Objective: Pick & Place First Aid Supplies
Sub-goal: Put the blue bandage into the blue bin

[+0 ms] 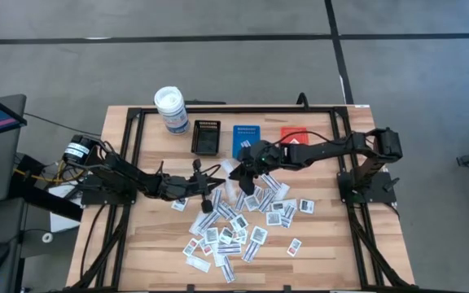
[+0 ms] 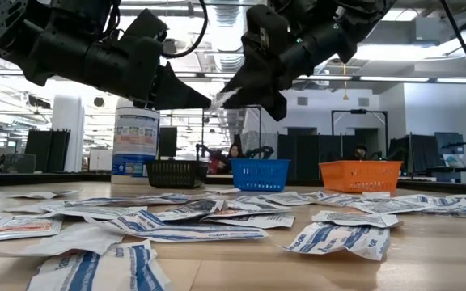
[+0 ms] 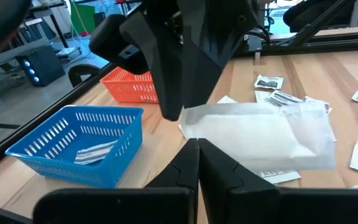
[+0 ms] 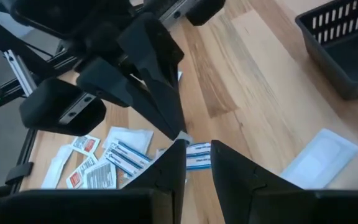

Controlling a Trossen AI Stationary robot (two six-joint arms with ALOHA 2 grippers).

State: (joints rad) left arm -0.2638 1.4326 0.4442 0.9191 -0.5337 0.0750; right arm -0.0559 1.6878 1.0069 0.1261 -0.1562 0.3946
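I have both tools meeting mid-frame in the high view, above the bench just below the blue tray [image 1: 247,139]. My left tool [image 3: 194,149] has its fingers pressed together on the near edge of a large white packet [image 3: 260,134]; my right tool [image 3: 179,93] is close to the same packet, fingers slightly apart, not gripping it. The packet hangs between them, off the bench.

Risks as I judge them: if my right tool closes on it and both arms pull at once the thin wrapper could tear or slip from one pinch. If my left tool lets go too soon, the packet could swing and drop onto the pile [image 1: 238,228] lower centre instead of into a tray. The tools are also close enough to knock each other.
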